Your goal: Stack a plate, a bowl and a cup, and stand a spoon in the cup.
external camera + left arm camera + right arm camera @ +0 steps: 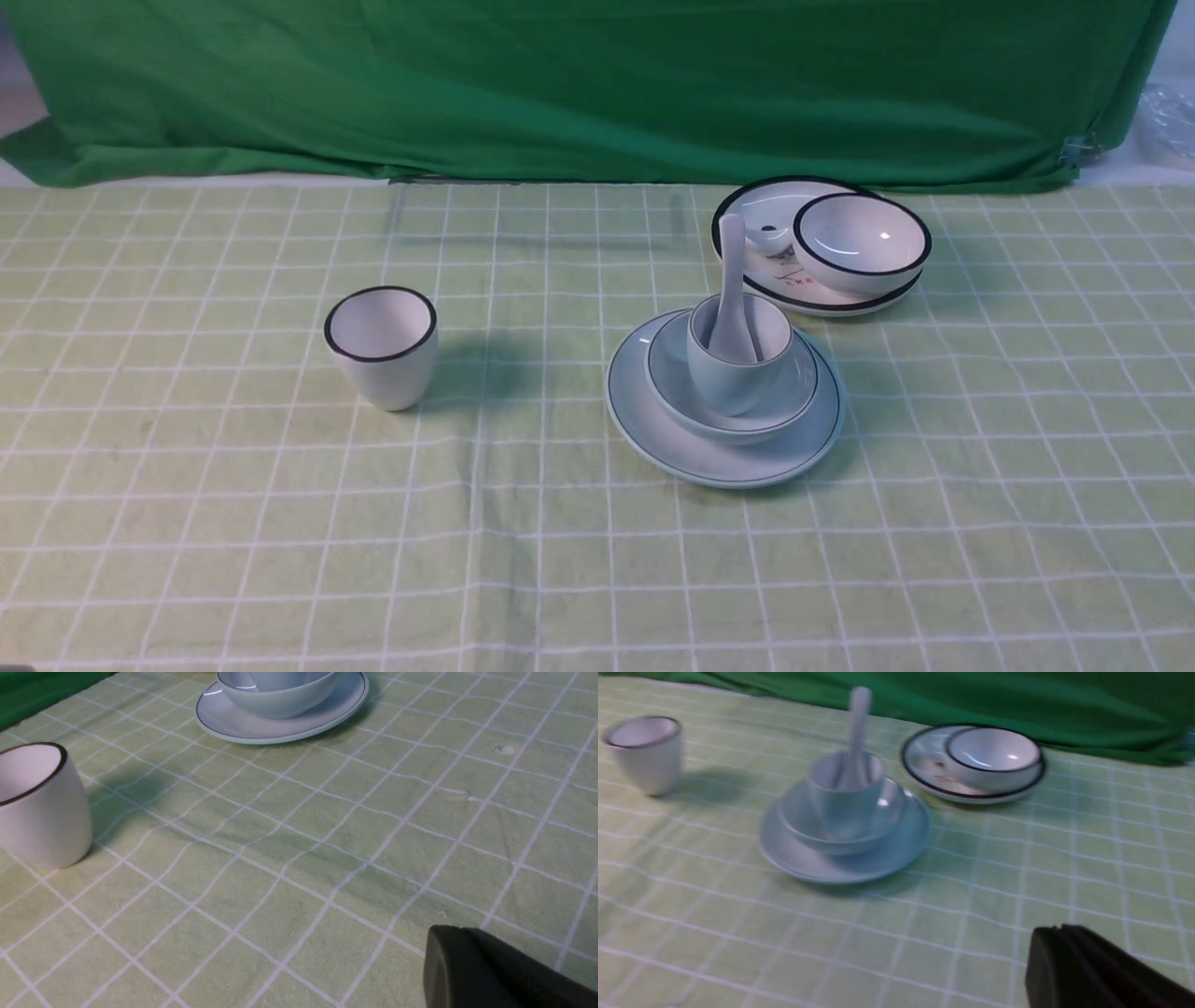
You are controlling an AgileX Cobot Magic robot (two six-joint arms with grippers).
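We see the pale blue-green plate (691, 448) lying on the bench, which is covered with a light green checked cloth (233, 523), to the right of the middle. The matching bowl (681, 392) sits in the plate, the handleless cup (724, 383) stands upright in the bowl, and the white ceramic spoon (733, 289) stands in the cup with its scoop down and its handle leaning up and a little toward the back.

Behind this stack and a little to the right lies a white plate with a thick black rim (761, 210), and a white bowl with a black rim (864, 245) rests on it. On the left part of the bench a white cup with a black rim (383, 347) stands alone, well apart from the stack.

No arm shows in the front view. In the left wrist view we see the left gripper (472, 966) as a dark tip with its jaws together, holding nothing; the plate and the bowl are far from it, at the other side of the cloth. In the right wrist view, which is rather blurred, the right gripper (1064, 961) also has its jaws pressed together and is empty, and the stack stands well apart from it, not between the jaws.
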